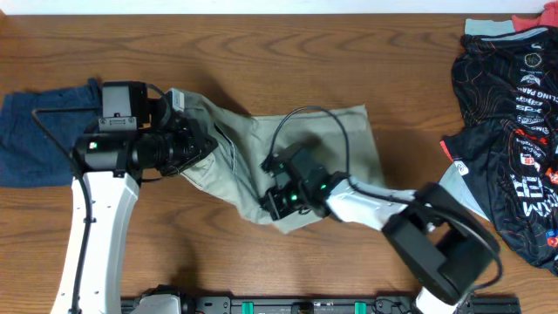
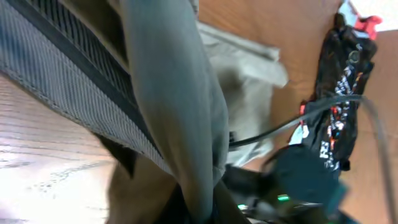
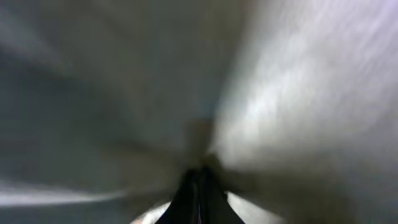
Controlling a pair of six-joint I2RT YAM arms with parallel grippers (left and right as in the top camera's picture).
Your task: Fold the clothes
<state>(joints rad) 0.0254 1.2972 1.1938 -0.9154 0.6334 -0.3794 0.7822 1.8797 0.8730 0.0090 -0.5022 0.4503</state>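
Note:
The khaki-beige shorts [image 1: 305,144] lie crumpled across the middle of the table. My left gripper [image 1: 202,139] is shut on the shorts' left end, near the waistband. In the left wrist view the cloth [image 2: 180,112] hangs bunched from the jaws [image 2: 199,208] and a striped waistband lining shows at the left. My right gripper [image 1: 277,202] is shut and empty at the shorts' lower edge. In the right wrist view the closed fingers [image 3: 200,186] are empty before blurred khaki cloth [image 3: 298,93] that fills the frame.
A dark navy garment [image 1: 39,131] lies at the far left, partly under the left arm. A black jersey with red and white print [image 1: 514,148] lies at the right edge over a pale cloth. Bare wooden table [image 1: 261,52] shows behind the shorts.

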